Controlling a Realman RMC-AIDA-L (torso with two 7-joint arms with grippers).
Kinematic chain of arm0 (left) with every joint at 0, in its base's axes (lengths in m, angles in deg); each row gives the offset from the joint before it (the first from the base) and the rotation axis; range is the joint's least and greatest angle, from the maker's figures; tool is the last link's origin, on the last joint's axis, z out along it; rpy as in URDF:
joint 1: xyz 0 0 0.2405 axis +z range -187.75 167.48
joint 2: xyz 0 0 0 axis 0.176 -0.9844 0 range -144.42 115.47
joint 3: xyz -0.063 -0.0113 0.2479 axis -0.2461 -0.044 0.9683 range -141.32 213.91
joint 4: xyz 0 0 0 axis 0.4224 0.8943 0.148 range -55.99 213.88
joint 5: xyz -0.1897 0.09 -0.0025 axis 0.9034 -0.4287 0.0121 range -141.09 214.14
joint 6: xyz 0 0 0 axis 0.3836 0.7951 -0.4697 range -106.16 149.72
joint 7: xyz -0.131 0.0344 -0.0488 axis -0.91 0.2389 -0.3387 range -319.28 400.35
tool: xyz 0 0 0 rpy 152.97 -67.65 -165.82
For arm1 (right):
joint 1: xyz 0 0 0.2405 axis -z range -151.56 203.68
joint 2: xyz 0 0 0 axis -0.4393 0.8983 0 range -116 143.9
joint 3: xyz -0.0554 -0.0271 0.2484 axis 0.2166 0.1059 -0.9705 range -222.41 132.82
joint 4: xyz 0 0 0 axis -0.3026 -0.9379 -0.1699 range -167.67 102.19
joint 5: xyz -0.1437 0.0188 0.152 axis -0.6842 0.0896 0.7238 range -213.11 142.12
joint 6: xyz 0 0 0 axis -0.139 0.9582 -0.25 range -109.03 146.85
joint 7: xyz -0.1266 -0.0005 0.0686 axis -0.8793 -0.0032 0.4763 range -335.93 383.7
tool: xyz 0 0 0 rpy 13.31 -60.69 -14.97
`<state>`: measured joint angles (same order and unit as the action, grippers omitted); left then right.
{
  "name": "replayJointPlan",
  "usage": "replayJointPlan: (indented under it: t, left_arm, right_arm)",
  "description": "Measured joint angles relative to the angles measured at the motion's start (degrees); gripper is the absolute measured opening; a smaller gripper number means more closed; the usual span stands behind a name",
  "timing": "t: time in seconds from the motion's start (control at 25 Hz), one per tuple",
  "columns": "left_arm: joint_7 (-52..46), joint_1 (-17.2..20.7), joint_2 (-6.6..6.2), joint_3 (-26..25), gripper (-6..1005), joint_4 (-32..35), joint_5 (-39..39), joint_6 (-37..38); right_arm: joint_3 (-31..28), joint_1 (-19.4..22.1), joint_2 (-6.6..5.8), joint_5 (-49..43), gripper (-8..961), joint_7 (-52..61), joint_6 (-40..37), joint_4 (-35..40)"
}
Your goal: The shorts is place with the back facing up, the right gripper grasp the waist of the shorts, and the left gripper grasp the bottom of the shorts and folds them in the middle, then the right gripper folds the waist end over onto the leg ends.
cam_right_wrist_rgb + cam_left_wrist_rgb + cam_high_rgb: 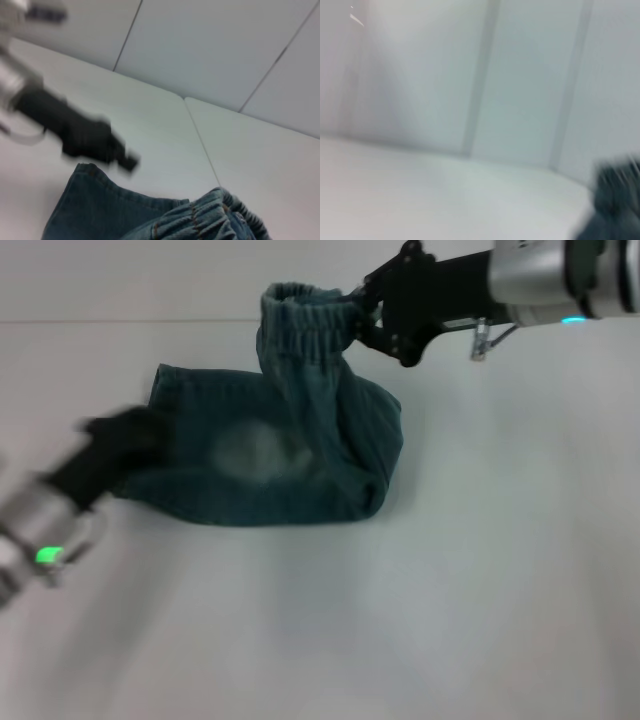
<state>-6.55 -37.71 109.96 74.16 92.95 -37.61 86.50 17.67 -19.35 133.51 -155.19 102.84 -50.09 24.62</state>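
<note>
shorts point(270, 455): blue-green denim cloth, matt, faded pale patch mid-panel
waistband point(305, 315): gathered, ribbed elastic denim, top end of shorts
right gripper point(365, 310): matt black, plastic-looking, at waistband
right wrist point(530, 275): brushed silver metal, slight sheen
left gripper point(140, 435): matt black, at shorts' other end
table point(480, 590): smooth white, matt

No text, label, brand, number or sign can be read anywhere in these views. The shorts point(270, 445) show only plain faded denim, with no print legible.
</note>
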Motion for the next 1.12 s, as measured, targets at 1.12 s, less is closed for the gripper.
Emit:
replayJointPlan:
  t: [1.12]
  left_arm:
    - [-5.4,20.7,0.2,-12.6,36,6.3,-1.3,20.5]
  right_arm:
    - [14.2,-17.7,0.95,9.9,316,-11.1,22.4,-26.7]
